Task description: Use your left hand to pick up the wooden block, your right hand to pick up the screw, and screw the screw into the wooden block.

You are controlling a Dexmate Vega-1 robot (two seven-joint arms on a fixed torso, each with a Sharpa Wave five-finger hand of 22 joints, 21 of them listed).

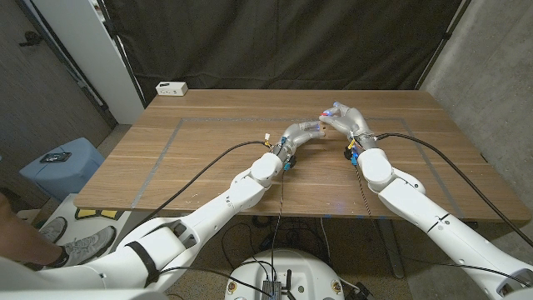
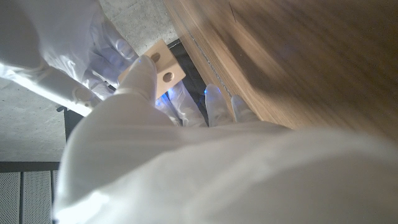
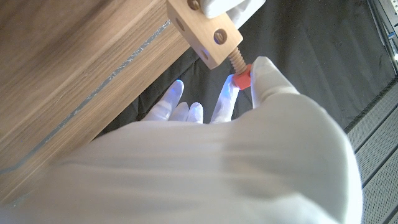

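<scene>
Above the table's middle, my left hand (image 1: 298,133) holds the light wooden block (image 1: 314,127) off the surface. In the left wrist view the block (image 2: 163,63) shows two round holes beyond my gloved fingers (image 2: 142,78). My right hand (image 1: 346,120) meets the block from the right. In the right wrist view the screw (image 3: 240,73), with an orange-red head and a pale threaded shank, stands partly in the end of the block (image 3: 202,30). My right hand (image 3: 249,149) pinches the screw's head with its fingertips (image 3: 263,73). The left hand's finger (image 3: 229,7) shows past the block.
A white box (image 1: 171,87) sits at the table's back left corner. Grey tape lines (image 1: 171,137) mark a rectangle on the wooden table (image 1: 208,175). On the floor to the left stands a blue bin (image 1: 65,164). Cables trail along both arms.
</scene>
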